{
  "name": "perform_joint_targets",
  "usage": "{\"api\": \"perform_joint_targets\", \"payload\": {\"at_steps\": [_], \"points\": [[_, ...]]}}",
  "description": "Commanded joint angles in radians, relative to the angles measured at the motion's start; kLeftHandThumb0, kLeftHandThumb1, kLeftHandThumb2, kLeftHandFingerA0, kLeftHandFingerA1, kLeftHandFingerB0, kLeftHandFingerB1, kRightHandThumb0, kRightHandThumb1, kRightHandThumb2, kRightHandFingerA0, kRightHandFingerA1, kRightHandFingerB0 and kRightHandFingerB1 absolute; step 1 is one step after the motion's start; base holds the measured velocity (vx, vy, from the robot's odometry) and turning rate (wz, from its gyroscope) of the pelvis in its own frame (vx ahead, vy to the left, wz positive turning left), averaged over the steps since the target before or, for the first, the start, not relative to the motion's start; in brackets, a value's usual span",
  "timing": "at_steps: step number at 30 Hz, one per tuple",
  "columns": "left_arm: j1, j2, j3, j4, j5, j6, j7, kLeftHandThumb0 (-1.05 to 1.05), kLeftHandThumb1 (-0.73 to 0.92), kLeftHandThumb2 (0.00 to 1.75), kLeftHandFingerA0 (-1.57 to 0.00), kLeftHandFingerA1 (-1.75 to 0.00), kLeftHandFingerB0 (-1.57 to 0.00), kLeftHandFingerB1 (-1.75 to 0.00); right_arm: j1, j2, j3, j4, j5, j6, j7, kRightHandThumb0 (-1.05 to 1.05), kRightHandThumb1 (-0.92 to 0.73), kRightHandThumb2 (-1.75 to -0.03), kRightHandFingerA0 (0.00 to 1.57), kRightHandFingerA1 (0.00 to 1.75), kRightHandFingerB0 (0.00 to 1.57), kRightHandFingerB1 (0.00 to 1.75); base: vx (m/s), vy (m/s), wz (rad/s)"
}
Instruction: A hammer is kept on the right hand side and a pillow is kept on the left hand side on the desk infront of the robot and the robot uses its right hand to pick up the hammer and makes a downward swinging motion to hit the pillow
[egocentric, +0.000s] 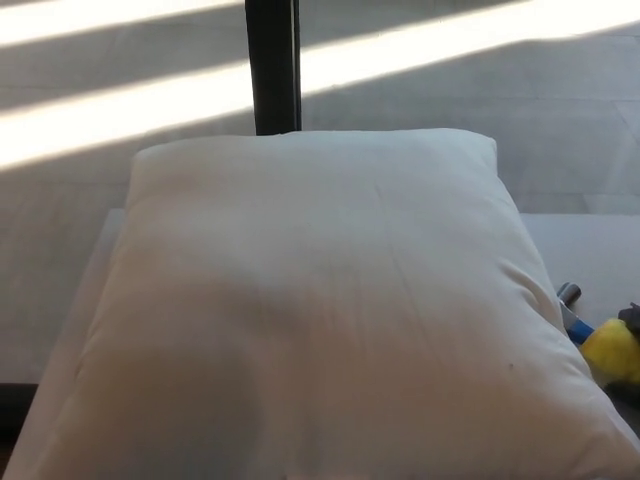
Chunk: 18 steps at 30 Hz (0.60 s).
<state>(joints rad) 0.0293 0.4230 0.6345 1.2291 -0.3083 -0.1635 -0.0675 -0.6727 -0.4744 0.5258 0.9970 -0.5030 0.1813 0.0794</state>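
A big white pillow (320, 310) lies flat on the pale desk (585, 250) and fills most of the head view; its near edge runs out of the picture at the bottom. Its cover is smooth, with only faint creases, and a soft shadow lies on the lower left part.

The hammer (600, 340) is on the desk just beside the right edge of the pillow, at the far right of the picture. Only a part of it shows — a small grey metal tip and a short blue piece. The pillow and the right hand hide the rest.

At the very right border there is something yellow and dark, the right hand (632, 322). So little of it is visible that I cannot tell how its fingers stand, or if it holds the hammer.

Behind the desk a black post (272, 65) stands upright on the grey floor (500, 110), and bright bands of sunlight (120, 110) cross this floor.
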Motion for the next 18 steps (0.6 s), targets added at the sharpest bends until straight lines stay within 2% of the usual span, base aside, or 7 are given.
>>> {"api": "perform_joint_targets", "payload": {"at_steps": [1, 5, 7, 10, 12, 17, 18], "points": [[0.003, 0.016, -0.004, -0.006, -0.011, -0.03, -0.012, -0.58, 0.65, 0.6, -0.74, -0.51, -0.6, -0.46, 0.068, 0.035, 0.033, 0.095, -0.052, 0.038, 0.01, -0.34, -0.67, -0.61, 0.51, 1.34, 0.25, 0.34, 0.0, 0.0, 0.0], [0.002, 0.018, -0.008, 0.004, -0.012, -0.032, -0.019, -0.59, 0.65, 0.6, -0.76, -0.51, -0.61, -0.45, 0.061, 0.05, 0.043, 0.099, -0.068, 0.014, 0.017, -0.39, -0.65, -0.59, 0.84, 0.85, 0.47, 0.4, 0.0, 0.0, 0.0], [-0.002, 0.021, -0.007, 0.008, -0.017, -0.026, -0.026, -0.59, 0.65, 0.6, -0.74, -0.5, -0.59, -0.44, 0.058, 0.057, 0.05, 0.096, -0.078, 0.024, 0.022, -0.43, -0.65, -0.59, 0.83, 0.87, 0.6, 0.53, 0.0, 0.0, 0.0], [-0.008, 0.02, -0.01, 0.0, -0.018, -0.018, -0.007, -0.61, 0.63, 0.6, -0.79, -0.5, -0.63, -0.45, 0.052, 0.072, 0.087, 0.102, -0.121, 0.032, 0.004, -0.36, -0.7, -0.6, 0.76, 1.04, 0.38, 0.45, 0.0, 0.0, 0.0], [-0.009, 0.02, -0.011, 0.0, -0.02, -0.019, -0.013, -0.59, 0.64, 0.6, -0.79, -0.51, -0.6, -0.45, 0.055, 0.07, 0.105, 0.098, -0.139, 0.026, -0.005, -0.43, -0.55, -0.92, 0.72, 1.0, 0.36, 0.57, 0.0, 0.0, 0.0], [-0.007, 0.02, -0.025, 0.005, -0.011, -0.031, -0.024, -0.6, 0.65, 0.6, -0.72, -0.48, -0.56, -0.44, 0.041, 0.072, 0.143, 0.112, -0.179, 0.036, 0.003, -0.38, -0.57, -0.57, 0.75, 1.16, 0.73, 0.54, 0.0, 0.0, 0.0], [-0.007, 0.019, -0.028, 0.003, -0.01, -0.033, -0.021, -0.59, 0.66, 0.6, -0.73, -0.49, -0.56, -0.44, 0.042, 0.068, 0.15, 0.112, -0.189, 0.029, -0.006, -0.37, -0.66, -0.6, 0.72, 1.22, 0.56, 0.52, 0.0, 0.0, 0.0]]}}
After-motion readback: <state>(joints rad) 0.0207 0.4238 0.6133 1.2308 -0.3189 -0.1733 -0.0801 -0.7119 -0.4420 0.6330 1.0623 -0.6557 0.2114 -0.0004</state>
